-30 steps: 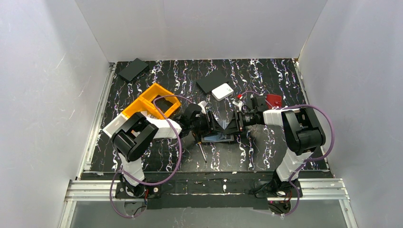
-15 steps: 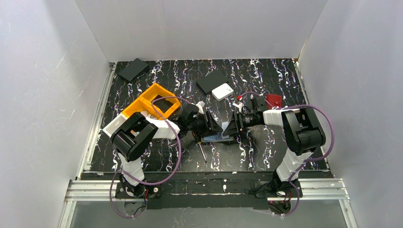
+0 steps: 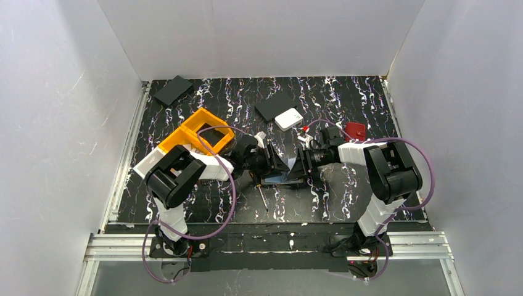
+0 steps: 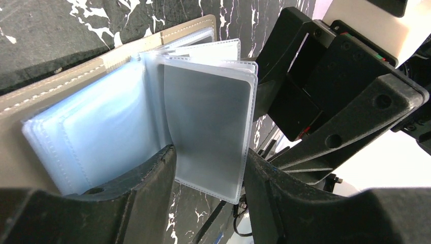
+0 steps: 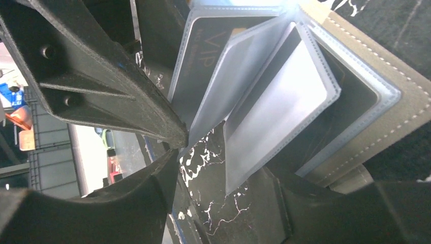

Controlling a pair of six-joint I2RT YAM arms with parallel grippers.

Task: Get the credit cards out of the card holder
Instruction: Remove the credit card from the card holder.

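The left pincer (image 3: 276,164) and right pincer (image 3: 301,166) meet tip to tip. The holder (image 3: 285,179) lies open just below and between them. From above, neither spread can be read. A screwdriver (image 3: 263,197) lies near the left pincer, on its base side.

From the left wrist, its jaws stand partway apart with a grey sleeve (image 4: 208,127) upright between them, its edges meeting both fingers. I cannot tell whether they clamp it or only flank it. Either way, it seems placed to keep that leaf standing and facing the other arm. Pale blue leaves fan against the holder's cover beyond the fingertips, and the right pincer sits just past the sleeve.

From the right wrist, its jaws are wide and grip nothing. One clear leaf dips into the gap, apart from one finger. None of the cards (image 5: 201,56) looks drawn out yet. A dark one sits sleeved just ahead, by a left finger (image 5: 127,96). The wide stance probably readies a pinch on a card's edge.
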